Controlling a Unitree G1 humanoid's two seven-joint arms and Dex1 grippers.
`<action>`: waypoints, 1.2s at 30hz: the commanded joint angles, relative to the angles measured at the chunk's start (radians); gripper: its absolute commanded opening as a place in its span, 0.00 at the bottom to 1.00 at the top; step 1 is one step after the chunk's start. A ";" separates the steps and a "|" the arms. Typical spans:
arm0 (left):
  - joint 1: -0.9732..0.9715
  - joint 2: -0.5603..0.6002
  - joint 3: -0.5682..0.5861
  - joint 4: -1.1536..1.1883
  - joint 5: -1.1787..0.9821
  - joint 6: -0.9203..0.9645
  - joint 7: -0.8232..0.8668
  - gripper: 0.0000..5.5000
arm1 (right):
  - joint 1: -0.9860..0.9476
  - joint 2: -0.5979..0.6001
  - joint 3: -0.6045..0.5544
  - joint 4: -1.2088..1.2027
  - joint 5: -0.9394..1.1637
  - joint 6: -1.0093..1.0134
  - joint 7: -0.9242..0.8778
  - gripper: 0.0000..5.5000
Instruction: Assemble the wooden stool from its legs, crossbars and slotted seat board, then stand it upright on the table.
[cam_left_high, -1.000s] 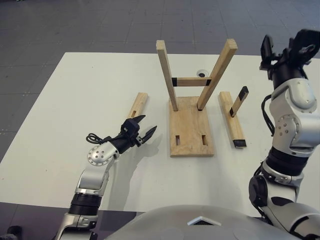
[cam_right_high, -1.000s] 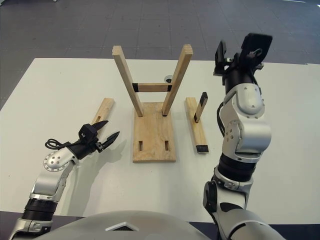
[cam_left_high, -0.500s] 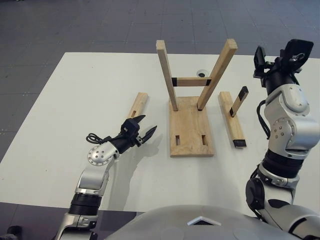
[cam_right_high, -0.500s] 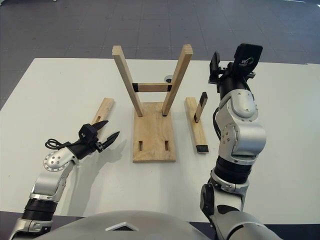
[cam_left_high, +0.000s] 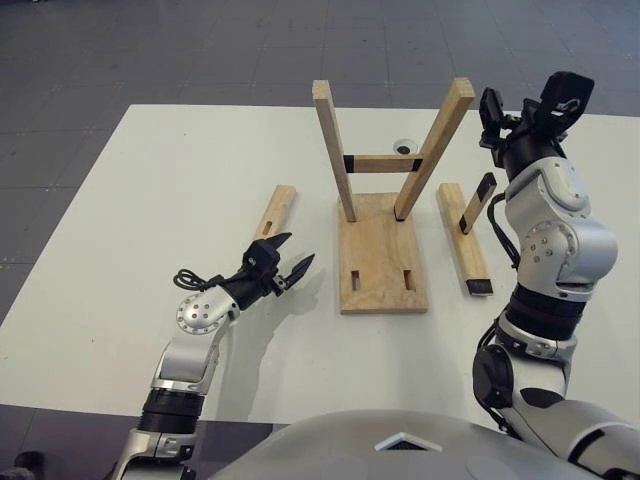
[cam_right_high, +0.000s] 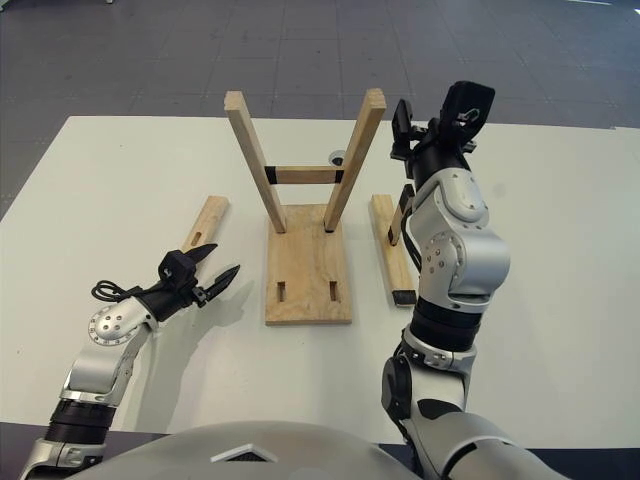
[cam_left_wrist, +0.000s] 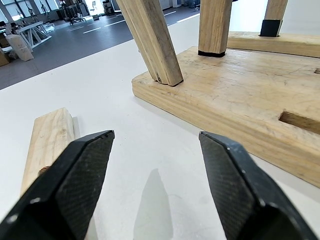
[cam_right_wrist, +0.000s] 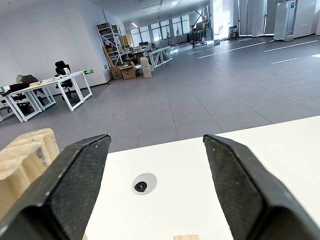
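Stool assembly, half built. The seat board (cam_left_high: 382, 255) lies flat, underside up, at the middle of the bench (cam_left_high: 150, 200), so that its slots face upward to take the legs. Two standing legs (cam_left_high: 334, 150) are seated in its far slots and joined by a crossbar (cam_left_high: 384, 162); they splay outward towards their tops. The two near slots (cam_left_high: 356, 279) are empty, which I read as the next places to fill.

One loose leg (cam_left_high: 277, 210) lies flat just left of the board. A second leg (cam_left_high: 464, 235) lies just right of it, with a short crossbar (cam_left_high: 478, 202) already fitted and pointing up and to the right.

My left tool (cam_left_high: 300, 246) hangs low over the bench, fingers spread and holding nothing, between the loose left leg and the board's near left corner, aimed toward the board. My right tool (cam_left_high: 525, 105) is held high at the far right, beside the top of the right standing leg, also spread wide and empty, and looks out over the far edge of the bench.

Surroundings: a round cable port (cam_left_high: 404, 147) sits in the bench behind the frame. Obstructions, in my judgement: the upright frame stands between the two arms, and the raised crossbar on the right leg lies close under my right forearm.
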 joint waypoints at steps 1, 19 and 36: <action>0.000 0.001 -0.001 -0.011 0.004 0.006 0.005 0.57 | 0.013 -0.013 0.011 0.016 -0.027 -0.026 -0.009 0.62; 0.006 0.001 -0.001 -0.022 0.003 0.016 0.006 0.57 | -0.004 0.035 0.071 0.004 -0.131 -0.004 -0.094 0.29; -0.001 0.008 -0.001 -0.011 0.004 0.013 -0.003 0.57 | 0.195 0.007 0.091 0.242 -0.204 -0.042 -0.067 0.29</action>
